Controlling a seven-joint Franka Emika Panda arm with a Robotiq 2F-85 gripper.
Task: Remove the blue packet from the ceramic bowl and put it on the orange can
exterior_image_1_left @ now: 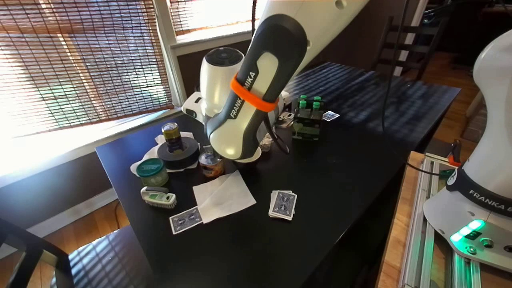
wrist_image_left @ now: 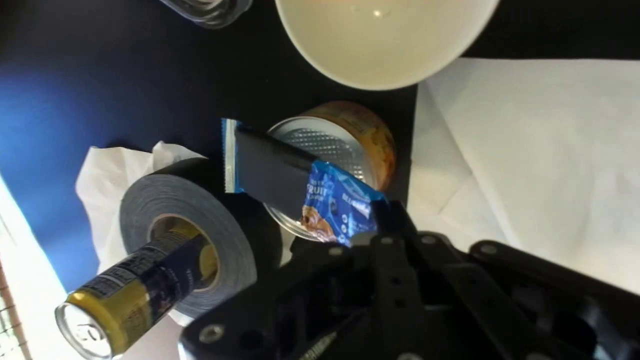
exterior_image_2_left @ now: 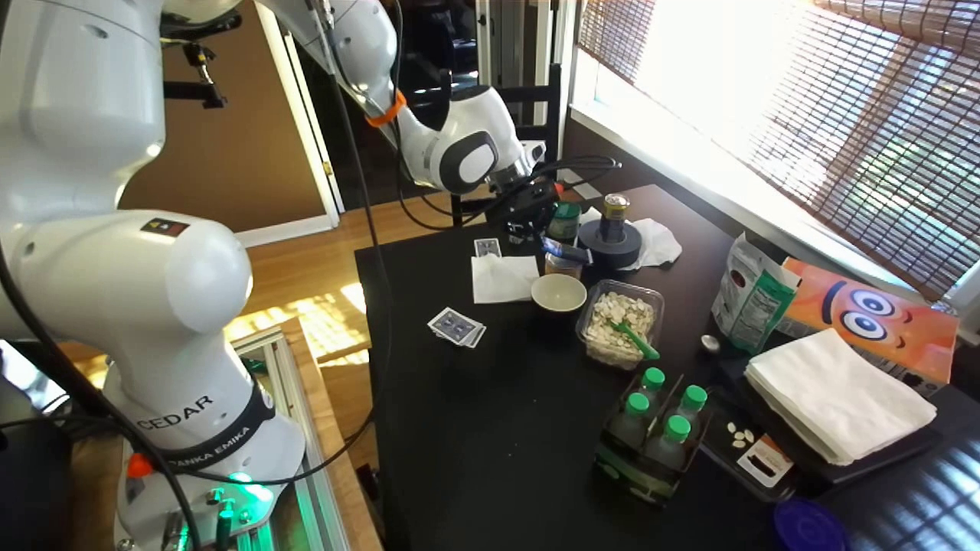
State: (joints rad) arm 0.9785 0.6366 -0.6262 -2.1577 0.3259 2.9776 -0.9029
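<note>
Evidently the fingers (wrist_image_left: pixel 400 222) pinch one end of the blue packet (wrist_image_left: pixel 300 181), the rest jutting past their tips over the orange can (wrist_image_left: pixel 369 134) (touching it or not, I cannot tell)

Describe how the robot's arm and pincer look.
The arm is white and rounded, with dark-grey panels, an orange band partly covering FRANKA EMIKA lettering, and CEDAR printed near the base. Black cables trail along it. The pincer is black and angular, with silvery screws.

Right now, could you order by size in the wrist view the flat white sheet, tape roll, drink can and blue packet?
Largest: flat white sheet, though cut off
Next: tape roll
Smallest: drink can and blue packet, too alike to rank
</note>
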